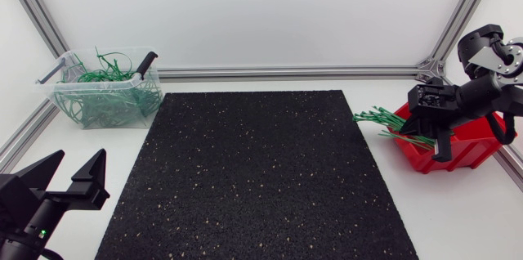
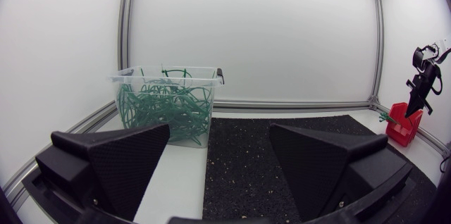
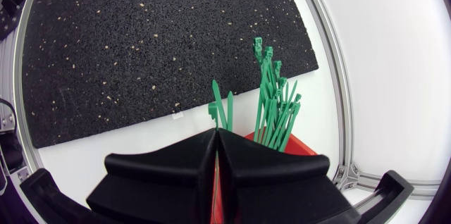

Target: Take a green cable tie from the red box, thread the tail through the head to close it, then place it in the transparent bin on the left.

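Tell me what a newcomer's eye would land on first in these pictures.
The green cable ties fanning out of the red box at the table's right edge, with the right gripper above it, fingers pressed together. Next, the transparent bin in the back left corner, full of looped ties, and the speckled black mat between them.

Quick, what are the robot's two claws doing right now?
Left gripper: open, empty.
Right gripper: shut, right at the green cable ties; cannot tell if it pinches one.
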Controlling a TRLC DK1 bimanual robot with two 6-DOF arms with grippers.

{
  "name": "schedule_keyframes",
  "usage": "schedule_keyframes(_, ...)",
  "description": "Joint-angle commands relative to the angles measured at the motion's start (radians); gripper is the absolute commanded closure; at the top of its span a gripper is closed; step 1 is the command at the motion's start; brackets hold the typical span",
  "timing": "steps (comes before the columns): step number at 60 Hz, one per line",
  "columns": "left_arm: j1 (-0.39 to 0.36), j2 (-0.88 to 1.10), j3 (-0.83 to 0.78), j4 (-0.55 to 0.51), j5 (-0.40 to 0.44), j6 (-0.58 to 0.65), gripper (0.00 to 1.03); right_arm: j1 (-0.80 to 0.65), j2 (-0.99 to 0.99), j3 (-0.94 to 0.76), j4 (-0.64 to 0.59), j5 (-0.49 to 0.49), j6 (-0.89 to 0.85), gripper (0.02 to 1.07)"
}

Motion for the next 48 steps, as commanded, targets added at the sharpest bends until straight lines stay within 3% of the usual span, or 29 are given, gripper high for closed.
schedule_keyframes(1, -0.010, 0.015, -0.038, -0.027, 0.006, 0.015, 0.04, -0.013, -0.029, 0.034, -0.014, -0.021, -0.002, 1.01)
schedule_keyframes(17, -0.013, 0.052, -0.039, -0.027, 0.004, 0.019, 0.04, -0.030, -0.089, 0.172, -0.067, -0.170, 0.137, 1.01)
schedule_keyframes(34, -0.011, 0.028, -0.038, -0.027, 0.006, 0.010, 0.04, 0.004, -0.148, 0.304, -0.167, -0.262, 0.268, 1.01)
schedule_keyframes(48, -0.013, 0.025, -0.038, -0.027, 0.006, 0.010, 0.04, 0.056, -0.181, 0.465, -0.302, -0.374, 0.438, 1.01)
